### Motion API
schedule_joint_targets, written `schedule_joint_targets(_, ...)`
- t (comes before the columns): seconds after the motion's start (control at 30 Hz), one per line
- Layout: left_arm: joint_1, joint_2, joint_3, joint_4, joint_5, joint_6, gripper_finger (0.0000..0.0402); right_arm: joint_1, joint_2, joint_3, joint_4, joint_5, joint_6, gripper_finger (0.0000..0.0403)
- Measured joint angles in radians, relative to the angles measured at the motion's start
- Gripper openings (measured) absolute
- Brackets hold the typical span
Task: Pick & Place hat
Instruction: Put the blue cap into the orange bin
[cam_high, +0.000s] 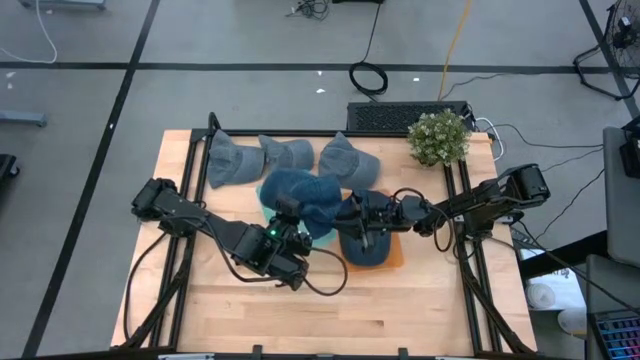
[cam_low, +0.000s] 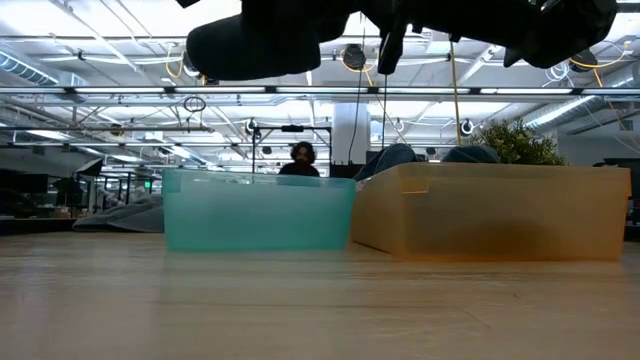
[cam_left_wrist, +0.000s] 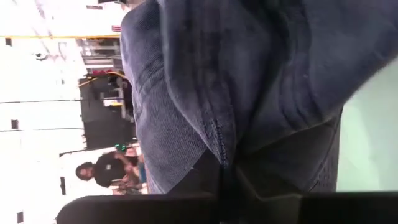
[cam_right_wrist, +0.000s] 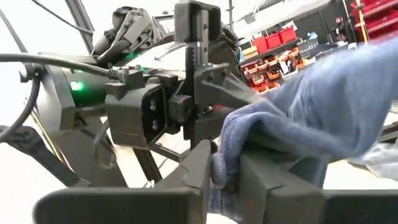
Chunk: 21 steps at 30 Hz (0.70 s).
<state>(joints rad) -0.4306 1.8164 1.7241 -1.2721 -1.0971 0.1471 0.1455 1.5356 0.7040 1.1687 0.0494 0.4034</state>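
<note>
Pale wood-plank surface (cam_high: 400, 310) carries a translucent teal bin (cam_low: 258, 210) and an amber bin (cam_low: 490, 212) at centre. Over them hangs a soft denim hat (cam_high: 300, 192), stitched seams showing, both grippers' fingers clamped on it: left gripper (cam_high: 290, 215) at seven o'clock, right gripper (cam_right_wrist: 225, 167) at three o'clock.

Pale wooden worktop (cam_high: 400, 300), black-framed. Directly on it: translucent teal plastic bin (cam_low: 258, 210); translucent orange plastic bin (cam_low: 495, 212) just beside it; three blue denim caps (cam_high: 287, 153) along the far edge; small green potted plant (cam_high: 438, 137) at the far right corner.
</note>
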Motion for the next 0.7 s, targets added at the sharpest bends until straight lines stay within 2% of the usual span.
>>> schedule_joint_targets(0.07,0.004,0.0,0.0,0.002,0.037,-0.025,0.0007,0.0,0.0,0.0,0.0,-0.002,-0.024,0.0018)
schedule_joint_targets(0.17,0.016,0.0,0.0,0.003,0.072,-0.112,0.0007,0.0,0.0,0.0,-0.003,-0.002,-0.04,0.0016)
schedule_joint_targets(0.27,0.03,0.0,0.0,0.003,0.074,-0.278,0.0037,0.0,0.0,0.0,-0.011,-0.002,-0.049,0.0014)
schedule_joint_targets(0.47,0.079,0.0,0.0,-0.011,0.158,-0.529,0.0161,0.0,0.0,0.0,-0.039,-0.002,-0.05,0.0014)
schedule_joint_targets(0.7,0.098,0.0,0.0,-0.006,0.344,-0.577,0.0303,0.0,-0.072,0.0,-0.178,-0.002,-0.056,0.0014)
